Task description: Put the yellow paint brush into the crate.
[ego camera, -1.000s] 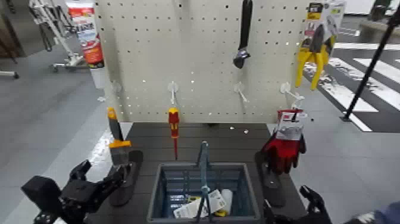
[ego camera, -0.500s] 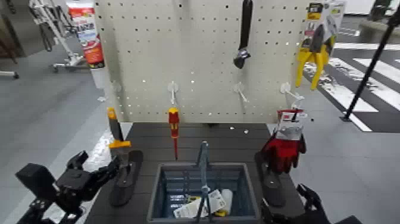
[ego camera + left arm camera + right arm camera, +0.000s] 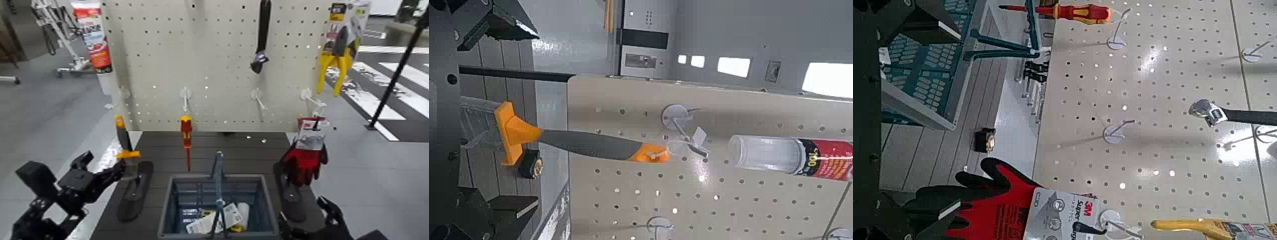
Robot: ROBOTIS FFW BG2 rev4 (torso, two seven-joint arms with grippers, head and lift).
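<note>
Yellow marks the band of the paint brush [image 3: 126, 153], which hangs at the left edge of the pegboard [image 3: 217, 64], bristles low by the table [image 3: 249, 143], well apart from the crate [image 3: 217, 204]; the left gripper [image 3: 113, 173] sits just beside the bristles with its fingers spread and nothing between them, so the grasp looks not yet made; the next move calls for closing on the brush, lifting it off and carrying it right over the crate; the right gripper [image 3: 332, 214] waits low near the crate's right side, fingers apparently apart and empty.
</note>
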